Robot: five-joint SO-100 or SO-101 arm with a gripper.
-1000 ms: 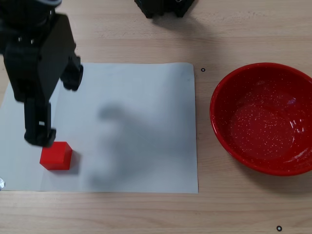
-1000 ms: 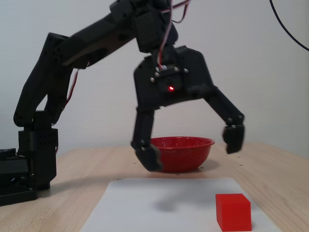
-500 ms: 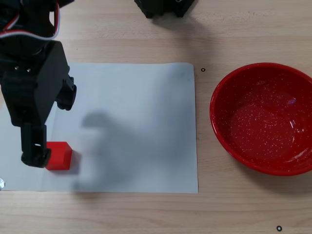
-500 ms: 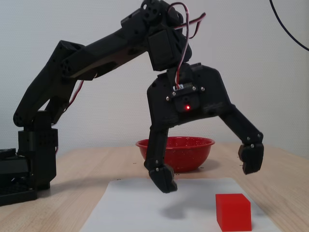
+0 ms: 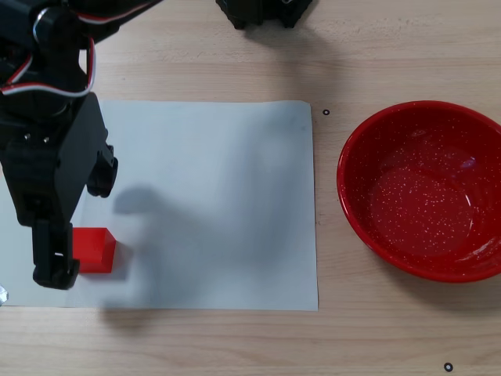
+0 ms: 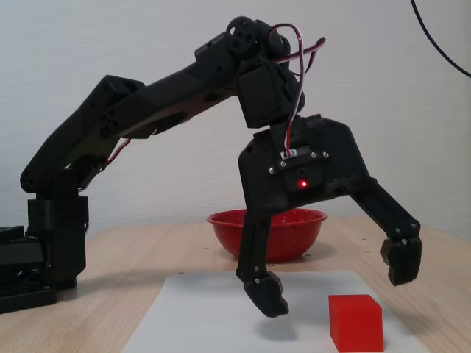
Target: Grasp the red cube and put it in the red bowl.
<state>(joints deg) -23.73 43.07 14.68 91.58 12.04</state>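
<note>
The red cube point(image 5: 97, 250) point(image 6: 356, 322) sits flat on a white sheet of paper point(image 5: 211, 204) point(image 6: 206, 316), close to that sheet's near-left corner as the top-down fixed view shows it. Part of its left face is covered in that view by one black finger point(image 5: 53, 254) of the pincer point(image 5: 77, 219) point(image 6: 335, 283), whose tip lies over the cube's lower left edge. The other finger point(image 5: 102, 168) hangs farther up the sheet, apart from the cube.

In the side-on fixed view the pincer is spread wide and holds nothing: one fingertip point(image 6: 266, 294) hangs low over the paper just left of the cube, while the other point(image 6: 402, 259) hangs to the right of the cube and higher than its top face. Neither fingertip touches the cube there, and the cube stands below the gap between them. A small red light point(image 6: 302, 184) glows on the body of the pincer.

The arm point(image 6: 140, 125) reaches over from its base point(image 6: 44, 243) at the left edge of the side view; in the top-down view the base point(image 5: 264, 11) sits at the far edge of the counter point(image 5: 376, 47) point(image 6: 147, 250).

The red bowl point(image 5: 427, 190) point(image 6: 268, 232) stands upright on the bare wood, off the paper and well apart from the cube, near the right edge of the counter in the top-down view. White speckles show inside it.
</note>
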